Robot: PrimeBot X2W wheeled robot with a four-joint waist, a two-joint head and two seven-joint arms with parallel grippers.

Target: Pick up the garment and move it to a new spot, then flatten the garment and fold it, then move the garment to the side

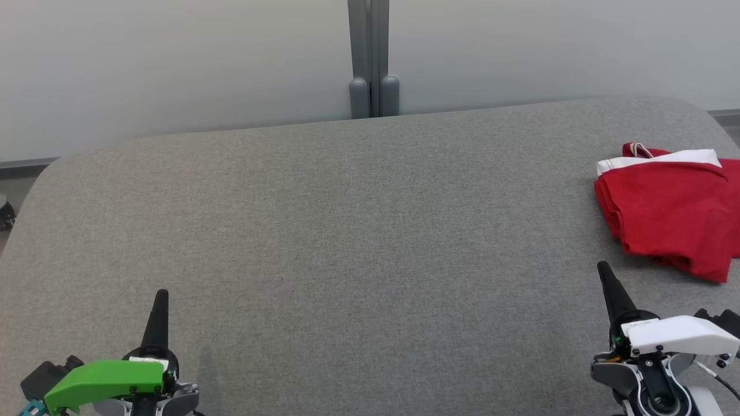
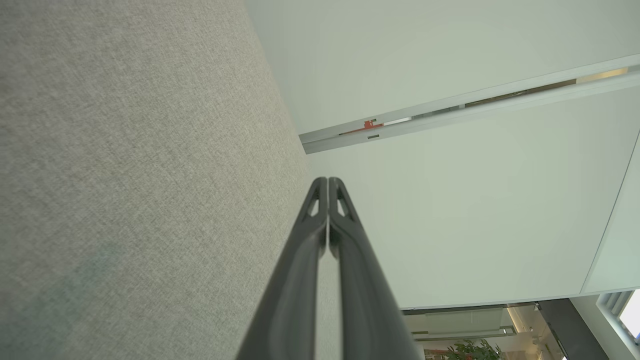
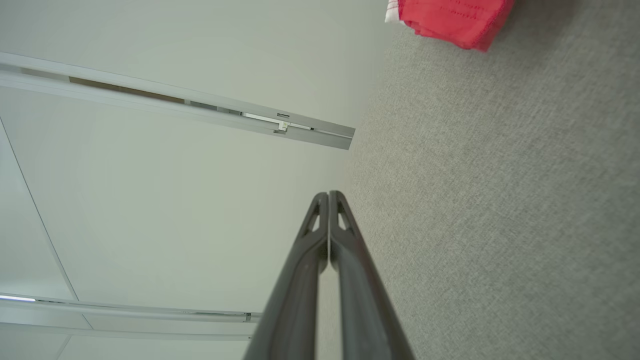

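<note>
From my head, the garment (image 1: 670, 214) is a red folded bundle with a white band along its far edge and a small loop poking out behind that. It lies on the grey table (image 1: 347, 231) at the far right, cut off by the picture's edge. It sits ahead of my right gripper (image 1: 604, 268) and slightly to its right, apart from it, and well apart from my left gripper (image 1: 162, 296) at the lower left. The white band runs across the view, tilted a little; with the right side cut off I cannot tell the long axis. At my left wrist, the fingers are pressed together on nothing, over bare table. At my right wrist, the fingers are likewise closed and empty, with a red corner of the garment at the top edge, clear of the tips.
</note>
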